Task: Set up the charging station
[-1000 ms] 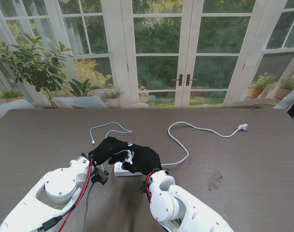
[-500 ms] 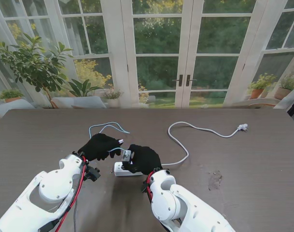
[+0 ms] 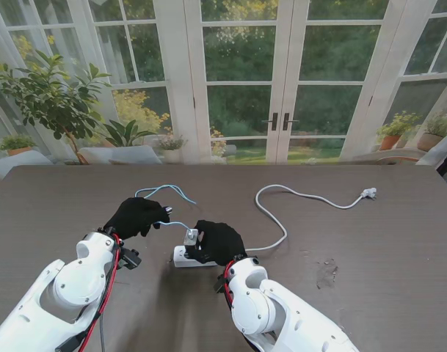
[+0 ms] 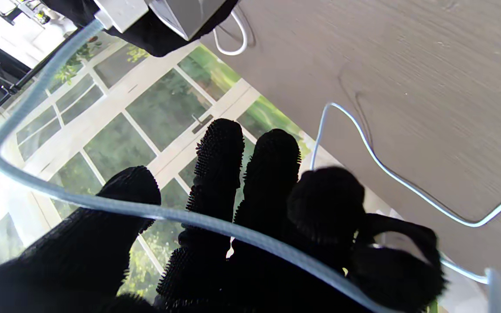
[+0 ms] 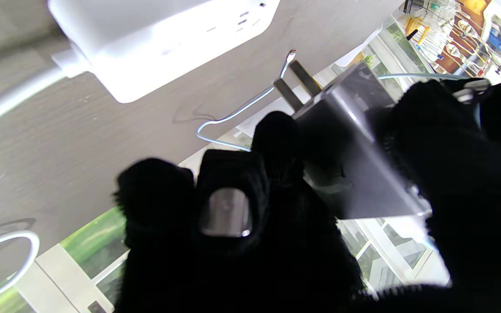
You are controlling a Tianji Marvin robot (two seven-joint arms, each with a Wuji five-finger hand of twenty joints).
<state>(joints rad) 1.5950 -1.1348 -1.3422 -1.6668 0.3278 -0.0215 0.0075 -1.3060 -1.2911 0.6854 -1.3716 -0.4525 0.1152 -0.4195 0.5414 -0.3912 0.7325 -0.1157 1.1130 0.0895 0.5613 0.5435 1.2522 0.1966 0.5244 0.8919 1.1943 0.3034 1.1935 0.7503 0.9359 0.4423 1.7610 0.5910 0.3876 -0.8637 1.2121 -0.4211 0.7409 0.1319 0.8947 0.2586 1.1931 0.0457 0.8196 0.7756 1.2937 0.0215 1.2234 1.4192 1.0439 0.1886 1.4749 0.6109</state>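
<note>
Black-gloved right hand (image 3: pixel 217 240) fingers clamp the grey charger (image 5: pixel 355 161); the blue cable lies loose across the left hand (image 3: pixel 137 216) fingers.

A white rectangular plastic power strip (image 3: pixel 185 257) and white cord (image 3: pixel 282 213) were seen on a dark brown wood-grain table (image 3: pixel 384 235); black gloves covered both hands, and a pale blue cable (image 3: pixel 168 192) was seen.

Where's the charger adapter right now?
In the stand view, the charger adapter is near table centre, held in the right robot hand just above the white power strip; its prongs aren't inserted yet.
</note>
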